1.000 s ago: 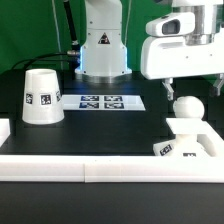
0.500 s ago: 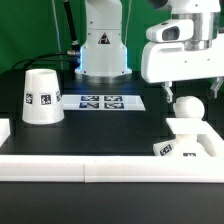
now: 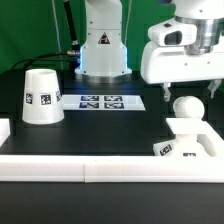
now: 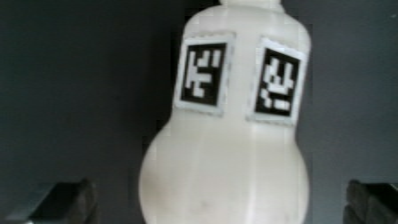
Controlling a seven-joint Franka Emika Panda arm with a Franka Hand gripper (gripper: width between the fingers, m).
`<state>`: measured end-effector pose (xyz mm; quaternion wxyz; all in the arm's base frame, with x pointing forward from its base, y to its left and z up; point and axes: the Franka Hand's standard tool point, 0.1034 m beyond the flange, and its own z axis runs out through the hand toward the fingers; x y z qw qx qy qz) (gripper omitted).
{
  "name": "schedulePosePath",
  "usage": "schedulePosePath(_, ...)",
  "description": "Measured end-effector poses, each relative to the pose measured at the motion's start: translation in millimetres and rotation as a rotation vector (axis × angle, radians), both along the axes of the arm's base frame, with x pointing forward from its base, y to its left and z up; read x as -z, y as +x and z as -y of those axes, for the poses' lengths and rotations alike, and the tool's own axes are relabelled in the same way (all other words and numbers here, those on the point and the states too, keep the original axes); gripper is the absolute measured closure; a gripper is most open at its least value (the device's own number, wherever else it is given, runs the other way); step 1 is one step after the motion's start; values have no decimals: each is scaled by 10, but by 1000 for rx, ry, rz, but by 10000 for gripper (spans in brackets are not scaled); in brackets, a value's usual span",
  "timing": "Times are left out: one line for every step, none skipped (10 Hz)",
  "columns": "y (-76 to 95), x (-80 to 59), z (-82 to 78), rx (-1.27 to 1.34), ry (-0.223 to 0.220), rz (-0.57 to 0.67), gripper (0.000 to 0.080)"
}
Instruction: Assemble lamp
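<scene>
The white bulb (image 3: 185,107) shows its ball just above the blocky base (image 3: 192,138) at the exterior view's right; I cannot tell whether it rests on the base or behind it. My gripper (image 3: 190,90) hangs open just above the ball, one finger on each side, and holds nothing. In the wrist view the bulb (image 4: 222,150) fills the middle, its tagged neck pointing away, and the dark fingertips (image 4: 63,200) stand apart from it at both sides. The cone shade (image 3: 41,96) stands on its wide end at the exterior view's left.
The marker board (image 3: 100,101) lies flat in the middle, in front of the arm's pedestal (image 3: 104,50). White rail-like border blocks (image 3: 100,171) run along the front and the left edge.
The gripper has come down a little over the bulb. The bulb, base and shade have not moved.
</scene>
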<state>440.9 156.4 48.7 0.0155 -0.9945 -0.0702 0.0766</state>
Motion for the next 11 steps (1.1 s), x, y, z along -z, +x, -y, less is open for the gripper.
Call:
schedulePosePath(47,5,-26,-2,-6,-36,100)
schedulePosePath(4,2,-12,-11,-25,-120,100)
schedulePosePath(40,-10,-16,-19,-38,-192,100)
schedulePosePath(101,-4,-33,-19,-41,-215,100)
schedulePosePath(45,-2,-17,-22,-58,-293,100)
schedulePosePath(45,12,-17,-25,-73,-371,100)
schedulePosePath(66,26,-23,-27,-83,-425,100)
schedulePosePath(49,26,-17,-29,-93,-480,100)
schedulePosePath(12,21,0,-33,-110,-564,100)
schedulePosePath(24,45,0,-35,-119,-625,100)
schedulePosePath(10,59,5,-38,-128,-676,100)
